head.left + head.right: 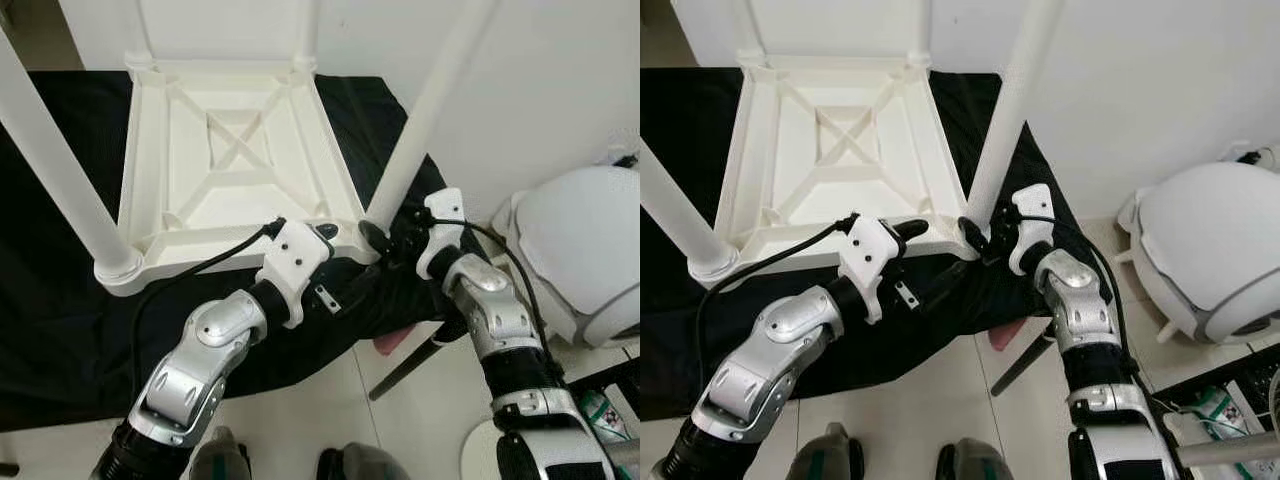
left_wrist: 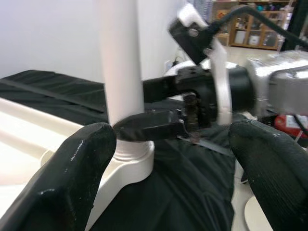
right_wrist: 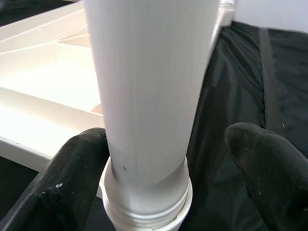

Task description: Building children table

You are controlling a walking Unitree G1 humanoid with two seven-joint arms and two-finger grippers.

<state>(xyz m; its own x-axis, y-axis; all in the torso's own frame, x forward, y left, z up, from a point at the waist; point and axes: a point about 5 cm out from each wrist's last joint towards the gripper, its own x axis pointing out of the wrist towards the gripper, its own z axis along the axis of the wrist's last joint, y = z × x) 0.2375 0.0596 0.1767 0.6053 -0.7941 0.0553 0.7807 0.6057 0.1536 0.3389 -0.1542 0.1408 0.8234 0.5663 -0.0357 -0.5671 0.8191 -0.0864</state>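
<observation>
A white children table [image 1: 240, 150] lies upside down on a black cloth [image 1: 60, 310], its round white legs pointing up. My right gripper [image 1: 388, 240] is at the base of the near right leg [image 1: 425, 110], open, one finger on each side. In the right wrist view one fingertip [image 3: 79, 168] touches the leg [image 3: 144, 96] just above its socket, while the other fingertip [image 3: 269, 163] stands apart. My left gripper [image 1: 338, 262] is open by the same corner, holding nothing. Its wrist view looks at the leg [image 2: 120, 72] and the right gripper [image 2: 154, 127].
Another leg [image 1: 50, 150] rises at the near left corner, and two more stand at the far corners. A white domed appliance [image 1: 590, 250] sits on the tiled floor to the right. A dark rod [image 1: 405, 370] leans under the cloth's edge near something pink [image 1: 395, 345].
</observation>
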